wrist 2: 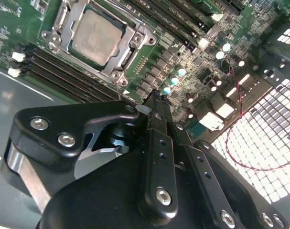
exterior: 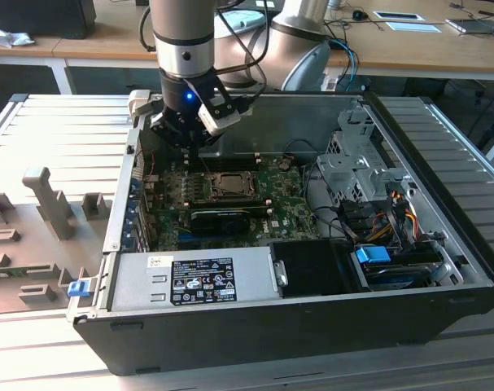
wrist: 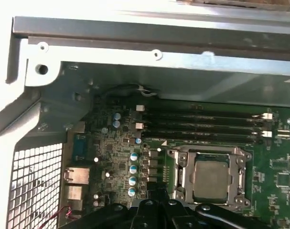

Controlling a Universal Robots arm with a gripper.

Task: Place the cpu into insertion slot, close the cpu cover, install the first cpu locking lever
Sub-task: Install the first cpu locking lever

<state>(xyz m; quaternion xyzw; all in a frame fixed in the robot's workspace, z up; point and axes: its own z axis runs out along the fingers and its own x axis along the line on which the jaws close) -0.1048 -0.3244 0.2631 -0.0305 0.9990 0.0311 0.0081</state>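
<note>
The cpu (wrist 2: 94,36) lies in its socket on the green motherboard, its pale silver-grey top showing through the window of the cpu cover (wrist 2: 129,53), which lies flat around it. Both wrist views show them, the cpu (wrist: 210,179) inside the cpu cover (wrist: 182,175). In the exterior view the cpu (exterior: 229,186) sits mid-board. My gripper (wrist 2: 155,98) hangs above the board beside the socket, over a row of capacitors, with its fingers shut together and nothing visible between them. It stands towards the exterior view's left of the socket, gripper (exterior: 199,151).
The open computer case (exterior: 442,244) surrounds the board. Memory slots (wrist: 202,125) run along two opposite sides of the socket. A perforated rear wall (wrist 2: 273,143) with red wires is close to the gripper. A power supply (exterior: 198,277) and drive cage (exterior: 356,163) fill other parts.
</note>
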